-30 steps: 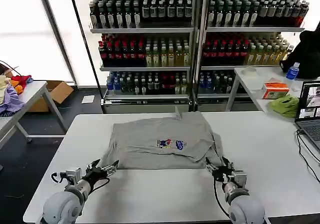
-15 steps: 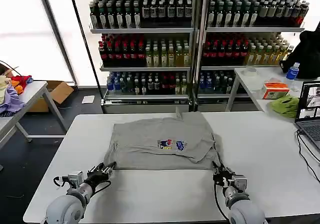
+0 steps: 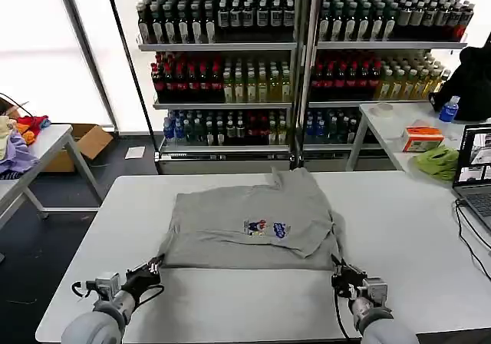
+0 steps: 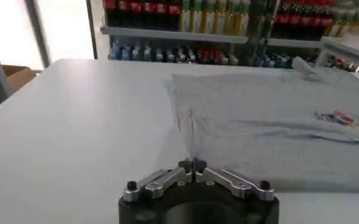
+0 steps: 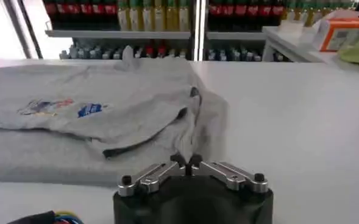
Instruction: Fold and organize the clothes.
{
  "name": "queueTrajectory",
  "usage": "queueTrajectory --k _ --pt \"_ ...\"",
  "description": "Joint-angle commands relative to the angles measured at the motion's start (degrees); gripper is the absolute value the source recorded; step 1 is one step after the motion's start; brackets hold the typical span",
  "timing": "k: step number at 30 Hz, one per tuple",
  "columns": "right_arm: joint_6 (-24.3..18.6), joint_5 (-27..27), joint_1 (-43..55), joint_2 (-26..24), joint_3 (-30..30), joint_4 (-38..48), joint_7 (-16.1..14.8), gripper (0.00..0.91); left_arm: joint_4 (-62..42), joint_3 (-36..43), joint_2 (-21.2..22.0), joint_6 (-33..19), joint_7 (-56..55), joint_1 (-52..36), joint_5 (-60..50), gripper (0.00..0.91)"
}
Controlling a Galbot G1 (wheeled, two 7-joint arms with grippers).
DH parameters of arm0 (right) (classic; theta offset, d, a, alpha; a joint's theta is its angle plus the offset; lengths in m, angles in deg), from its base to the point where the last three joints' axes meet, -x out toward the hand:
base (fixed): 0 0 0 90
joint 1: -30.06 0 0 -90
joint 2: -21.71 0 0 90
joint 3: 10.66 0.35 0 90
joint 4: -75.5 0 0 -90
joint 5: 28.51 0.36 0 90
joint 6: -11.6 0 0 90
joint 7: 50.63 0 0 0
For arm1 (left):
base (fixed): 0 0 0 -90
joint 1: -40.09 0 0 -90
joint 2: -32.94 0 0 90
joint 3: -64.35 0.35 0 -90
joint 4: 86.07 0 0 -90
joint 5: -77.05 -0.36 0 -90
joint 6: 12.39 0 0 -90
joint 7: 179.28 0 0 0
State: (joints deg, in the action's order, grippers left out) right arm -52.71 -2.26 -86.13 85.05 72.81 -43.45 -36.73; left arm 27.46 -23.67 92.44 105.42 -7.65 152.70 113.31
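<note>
Head view, both grippers pinching shirt (image 3: pixel 249 223) hem

Bright daylight floods through the blown-out windows (image 3: pixel 38 44) behind, leaving soft shadows on the white table (image 3: pixel 230 298).

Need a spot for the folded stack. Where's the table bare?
Bare: the table right of the grey shirt, up to the laptop; also the left strip. Crowded: the near edge, where the left claw and right claw pinch the shirt's hem.
</note>
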Motion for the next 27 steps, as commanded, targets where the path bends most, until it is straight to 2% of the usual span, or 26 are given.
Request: queueTrajectory --k 1,7,11,14,15,16,17,27 --pt "-1.26 -1.52 -12.37 -0.35 2.94 -8.58 -1.13 0.000 11.69 -6.03 3.30 0.73 -0.85 17.37 -2.85 0.010" --pt "-1.98 -4.63 -22.55 -1.19 6.11 -12.71 -1.39 0.000 15.61 -10.74 5.74 2.48 -0.75 28.46 -0.53 0.010" --pt "-2.69 -5.62 -24.14 -2.20 7.46 -12.83 -1.36 0.000 16.74 -12.92 6.52 3.81 -0.83 30.97 -0.24 0.020" --pt "-1.31 -5.95 -23.81 -2.70 7.66 -12.76 -0.81 0.000 18.04 -13.81 6.56 5.28 0.65 31.80 -0.16 0.010" --pt "-1.02 -5.80 -23.50 -2.75 7.55 -12.71 -0.95 0.705 18.50 -13.83 6.60 5.36 0.84 31.87 -0.20 0.202" --pt "-0.72 -5.52 -23.09 -2.87 7.38 -12.71 -1.05 0.907 18.73 -13.91 6.71 5.39 0.93 31.85 -0.10 0.645" --pt "-0.17 -5.21 -22.45 -2.91 7.41 -12.65 -1.29 0.907 18.82 -14.09 6.65 5.39 1.26 31.69 -0.18 0.907" --pt "0.77 4.10 -17.06 -4.65 13.01 -13.24 -2.19 0.907 19.76 -22.57 2.03 5.39 1.79 29.62 3.50 0.907"
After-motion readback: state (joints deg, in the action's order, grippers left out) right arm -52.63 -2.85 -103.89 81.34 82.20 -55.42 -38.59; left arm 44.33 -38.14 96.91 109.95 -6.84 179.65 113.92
